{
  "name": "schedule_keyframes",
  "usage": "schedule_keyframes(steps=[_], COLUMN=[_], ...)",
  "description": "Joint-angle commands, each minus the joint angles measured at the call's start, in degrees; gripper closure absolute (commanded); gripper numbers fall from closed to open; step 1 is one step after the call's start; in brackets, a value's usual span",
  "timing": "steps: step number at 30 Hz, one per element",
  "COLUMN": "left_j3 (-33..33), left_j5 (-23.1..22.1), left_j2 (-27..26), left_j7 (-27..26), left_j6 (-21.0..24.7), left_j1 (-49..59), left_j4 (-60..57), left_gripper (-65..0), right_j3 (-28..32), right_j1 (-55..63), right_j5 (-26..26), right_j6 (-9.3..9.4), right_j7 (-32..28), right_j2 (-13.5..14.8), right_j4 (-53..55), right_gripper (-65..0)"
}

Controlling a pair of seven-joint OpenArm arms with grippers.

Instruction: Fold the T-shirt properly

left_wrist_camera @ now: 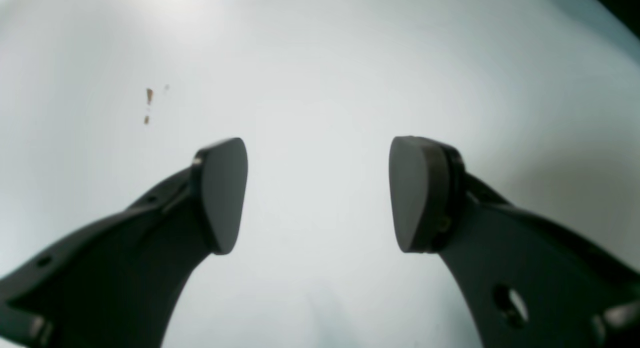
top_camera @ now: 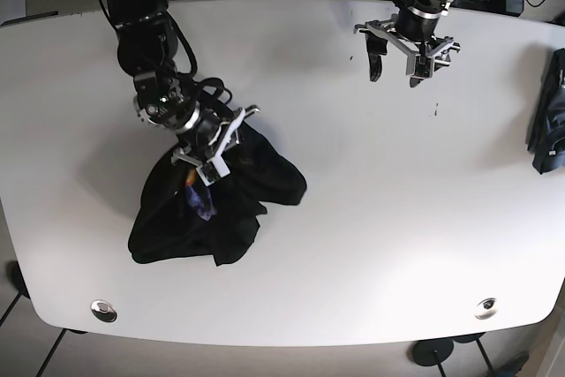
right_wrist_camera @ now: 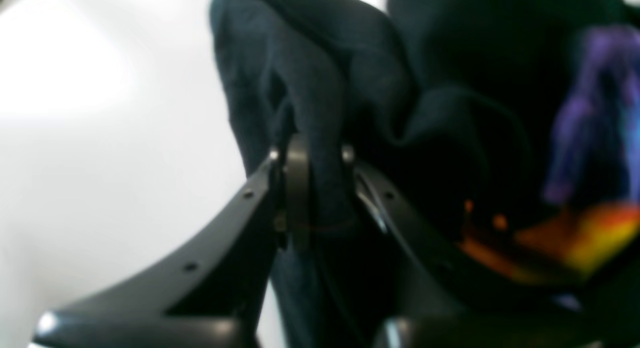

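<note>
Shirt [top_camera: 221, 196]: dark, bunched in a heap at the near left of the table [top_camera: 371, 218], not spread flat; a coloured print shows among the folds.
Right gripper [top_camera: 210, 149]: closed on a bunched ridge of the shirt, cloth pinched between the pads, as the right wrist view shows.
Left gripper [top_camera: 399, 65]: jaws wide, nothing between them, over bare table at the far right, well apart from the shirt.
Dark item [top_camera: 547, 116]: lies at the right edge; what it is cannot be told.
Risk, grip: the pinch seems to take several layers, so a lift may raise a clump rather than a single edge.
Risk, slip: a thin fold may pull out of the pads under the cloth's weight.
Risk, one-arm pull: with only one hold, dragging may twist the heap further instead of opening it.
</note>
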State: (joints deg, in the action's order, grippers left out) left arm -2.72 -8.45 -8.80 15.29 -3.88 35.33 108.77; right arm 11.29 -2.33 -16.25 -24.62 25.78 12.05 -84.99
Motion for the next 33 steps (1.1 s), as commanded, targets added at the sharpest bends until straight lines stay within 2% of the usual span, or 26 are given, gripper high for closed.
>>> schedule_keyframes(steps=[1, 5, 11, 12, 14, 17, 18, 24, 27, 28, 33], left_j3=[-0.05, 0.04, 0.04, 0.04, -0.05, -0.14, -0.14, -0.14, -0.14, -0.14, -2.07], left_j5=[-0.04, -0.12, -0.12, -0.12, -0.12, -0.04, -0.04, -0.04, -0.04, -0.04, -0.12], left_j2=[-0.13, -0.04, -0.04, -0.13, -0.13, -0.21, -0.21, -0.21, -0.21, -0.21, 0.14], left_j7=[-0.74, 4.45, 6.12, 6.12, 6.12, 6.12, 6.12, 6.12, 6.12, 6.12, 6.12], left_j6=[-0.21, -0.21, -0.21, -0.21, -0.21, -0.21, -0.21, -0.21, -0.21, -0.21, -0.21], left_j1=[-0.47, -2.41, -3.29, -3.29, -3.38, -3.38, -3.38, -3.38, -3.38, -3.38, -3.2], left_j4=[0.81, 1.16, 1.25, 1.25, 1.25, 1.16, 1.16, 1.08, 0.99, 0.99, 1.08], left_gripper=[-40.4, -40.4, -40.4, -40.4, -40.4, -40.4, -40.4, -40.4, -40.4, -40.3, -40.3], right_j3=[-0.17, -0.17, 0.36, 0.36, 0.36, 0.97, 2.38, 10.29, 15.22, 18.03, 19.17], right_j1=[2.28, 8.79, 10.55, 10.37, 9.49, 9.23, 9.14, 2.02, -2.29, -3.87, -7.65], right_j5=[-0.67, -0.67, -0.67, -0.23, -0.23, -0.5, -0.32, -0.32, -0.23, -0.14, -0.14], right_j6=[-2.15, -4.08, -3.99, -3.73, -3.64, -3.91, -3.91, -3.38, -3.38, -3.38, -3.38], right_j7=[-1.3, -1.3, -1.21, -1.12, 0.11, 1.87, 1.87, 2.22, 4.68, 4.86, 4.59], right_j2=[1.7, 2.58, 1.44, 0.12, -0.32, -0.76, -0.76, -0.76, -0.85, -1.72, -2.87], right_j4=[-4.37, -10.61, -11.49, -10.0, -8.86, -10.17, -10.61, -10.79, -7.19, -4.64, 1.43], right_gripper=[-2.5, -2.5, -3.0, -7.5, -26.6, -48.8, -51.0, -51.7, -51.7, -51.7, -51.7])
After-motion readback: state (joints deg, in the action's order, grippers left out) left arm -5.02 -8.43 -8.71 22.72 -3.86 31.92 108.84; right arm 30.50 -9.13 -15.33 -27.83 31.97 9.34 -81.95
